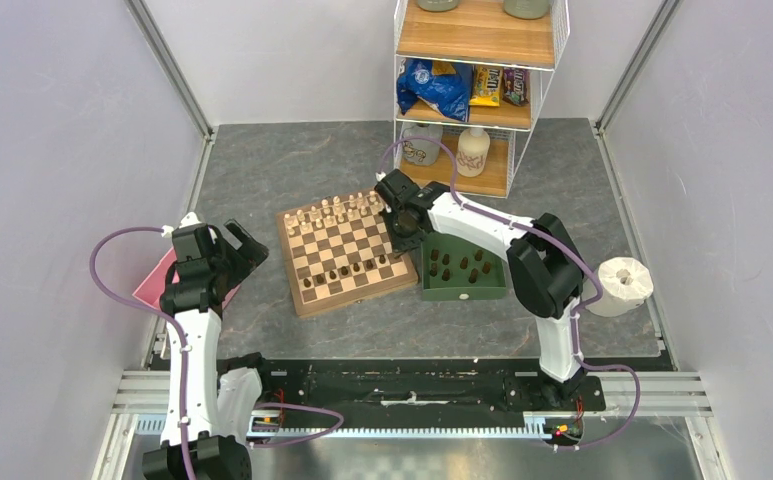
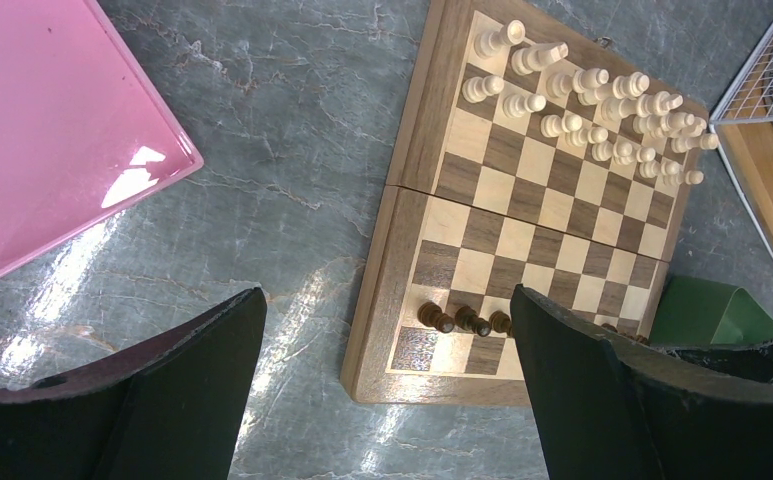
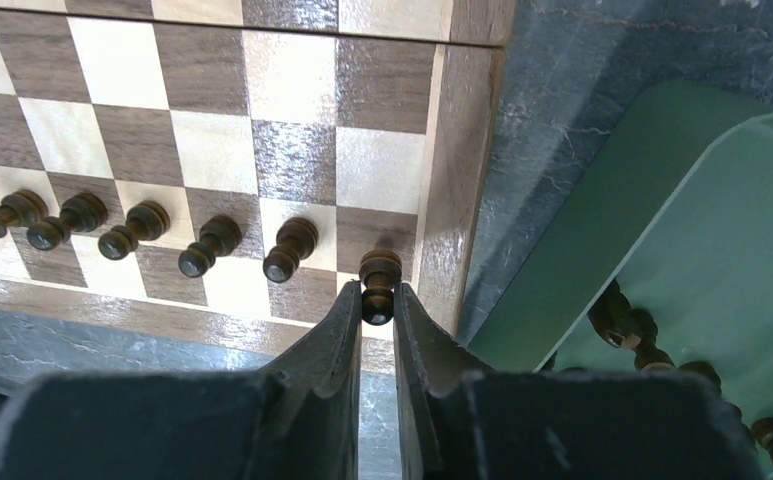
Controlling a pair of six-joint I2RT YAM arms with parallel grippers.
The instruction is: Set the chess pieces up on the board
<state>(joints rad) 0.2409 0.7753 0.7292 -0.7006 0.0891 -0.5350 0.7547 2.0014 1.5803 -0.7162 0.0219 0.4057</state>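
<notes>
clamping a dark pawn (image 3: 380,272) at the board's (image 3: 457,180) 3 o'clock edge: right gripper (image 3: 377,302). left gripper (image 2: 387,300), at 9 o'clock, stands open.

Square wooden chessboard (image 1: 347,250), checkered in dark brown and light tan, framed by a brown wood border. Tiny dark-brown wooden chessmen (image 3: 212,246), glossy, almost black at the heads. Pale cream wooden chessmen (image 1: 334,212) on the far checks. Dark-green rectangular tray (image 1: 462,292), plain, paler green on its inner floor. Grey stone-look tabletop (image 1: 262,170), veined with thin lighter streaks. Flat pink plastic tray (image 2: 42,130), unpatterned, shiny with white glare. White wire shelf with honey-toned wooden boards (image 1: 477,35). White paper roll (image 1: 625,283).
</notes>
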